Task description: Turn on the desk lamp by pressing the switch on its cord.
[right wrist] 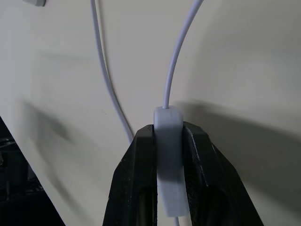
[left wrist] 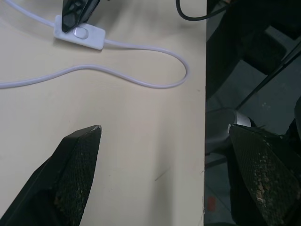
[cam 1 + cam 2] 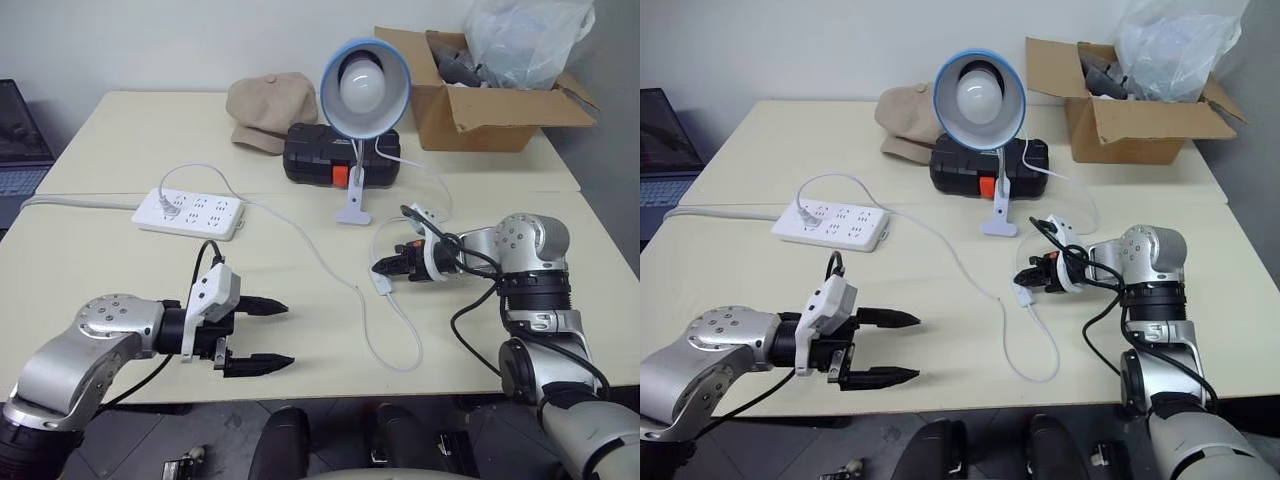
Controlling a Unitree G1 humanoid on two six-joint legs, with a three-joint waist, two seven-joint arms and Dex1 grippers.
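Note:
The desk lamp (image 3: 364,85) stands clipped upright at the table's middle, its light-blue shade and white bulb facing me. Its thin white cord (image 3: 392,330) loops over the table toward the front edge. The small white switch (image 1: 168,141) lies on the table in front of the lamp, and my right gripper (image 3: 380,266) is shut on it, one black finger on each long side. My left gripper (image 3: 287,335) hovers open near the front edge at the left, apart from the cord, pointing toward the switch (image 2: 80,34).
A white power strip (image 3: 188,212) with a grey cable lies at the left. Behind the lamp are a black case (image 3: 335,155) and a beige cap (image 3: 268,108). A cardboard box (image 3: 480,100) holding a plastic bag stands at the back right. A laptop (image 3: 20,150) sits far left.

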